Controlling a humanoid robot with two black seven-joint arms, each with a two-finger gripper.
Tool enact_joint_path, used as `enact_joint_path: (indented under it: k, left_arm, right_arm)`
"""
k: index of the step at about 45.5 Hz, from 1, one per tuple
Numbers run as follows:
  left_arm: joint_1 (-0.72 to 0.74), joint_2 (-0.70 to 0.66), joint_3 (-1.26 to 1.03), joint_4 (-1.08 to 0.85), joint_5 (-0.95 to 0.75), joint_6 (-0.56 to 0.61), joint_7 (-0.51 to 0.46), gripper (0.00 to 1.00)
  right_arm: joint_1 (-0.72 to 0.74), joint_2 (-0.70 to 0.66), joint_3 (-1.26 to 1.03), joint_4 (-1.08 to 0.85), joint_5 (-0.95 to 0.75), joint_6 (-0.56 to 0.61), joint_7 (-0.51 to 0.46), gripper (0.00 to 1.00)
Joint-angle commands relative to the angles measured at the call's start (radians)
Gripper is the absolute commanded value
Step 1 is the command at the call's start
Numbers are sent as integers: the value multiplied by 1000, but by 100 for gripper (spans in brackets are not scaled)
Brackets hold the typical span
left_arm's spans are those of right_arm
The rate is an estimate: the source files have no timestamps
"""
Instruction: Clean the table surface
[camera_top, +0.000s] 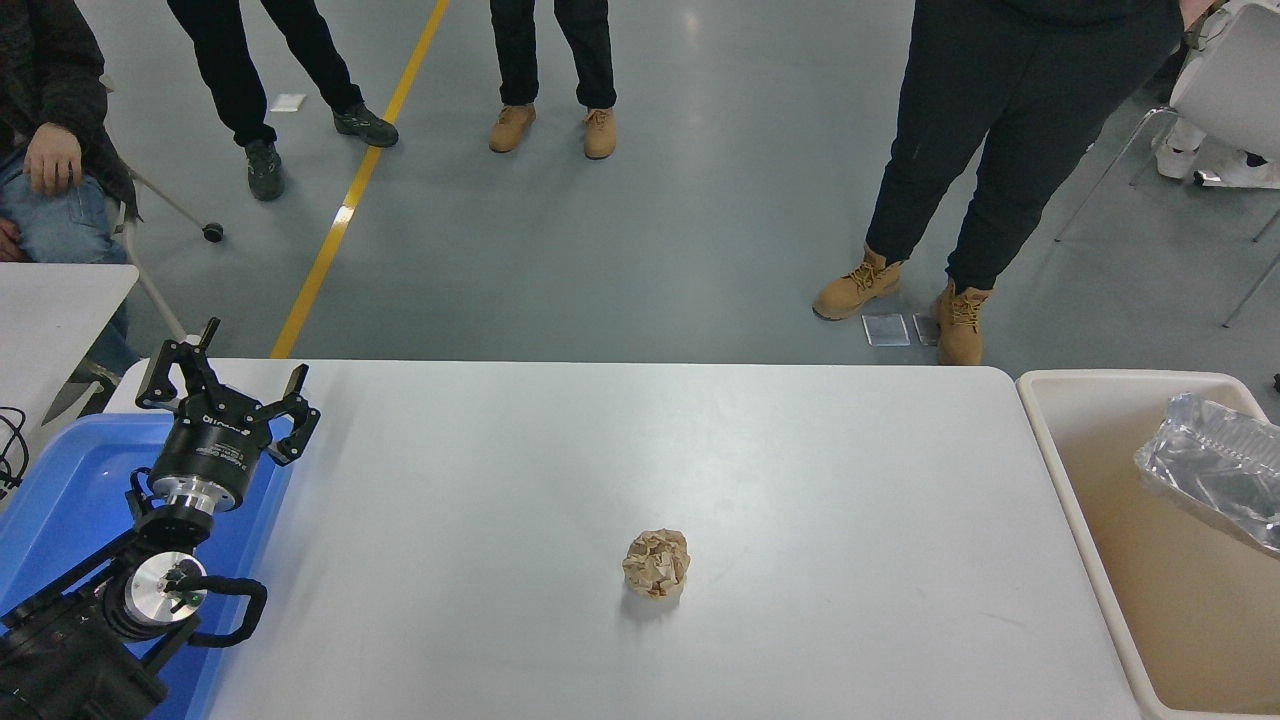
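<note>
A crumpled ball of brown paper (656, 564) is lying near the middle of the wide matte white bench (820, 470), slightly toward its near edge. The left gripper (228, 396) is being held at the bench's left edge over a blue plastic bin (60, 500), fingers spread apart, so the ball lies well to its right. The right gripper is not being shown. A crinkled clear plastic wrapper (1215, 470) is over the beige bin (1070, 470) at the right. The print on the gripper body cannot be read.

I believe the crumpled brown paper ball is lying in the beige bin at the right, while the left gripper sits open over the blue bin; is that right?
Not quite. The head view shows the crumpled brown paper ball lying on the table surface, not in the beige bin. The rest holds: the left gripper sits open over the blue bin.
</note>
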Motion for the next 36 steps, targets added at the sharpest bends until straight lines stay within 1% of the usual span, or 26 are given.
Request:
enact_joint_path:
  k: [1, 14, 36]
  left_arm:
    - [0, 0, 0, 0, 0, 0, 0, 99]
    - [0, 0, 0, 0, 0, 0, 0, 99]
    - [0, 0, 0, 0, 0, 0, 0, 99]
  right_arm:
    - [-27, 41, 30, -27, 0, -2, -27, 0]
    - [-53, 70, 40, -29, 2, -10, -41, 0]
    - [-61, 69, 71, -29, -1, -16, -44, 0]
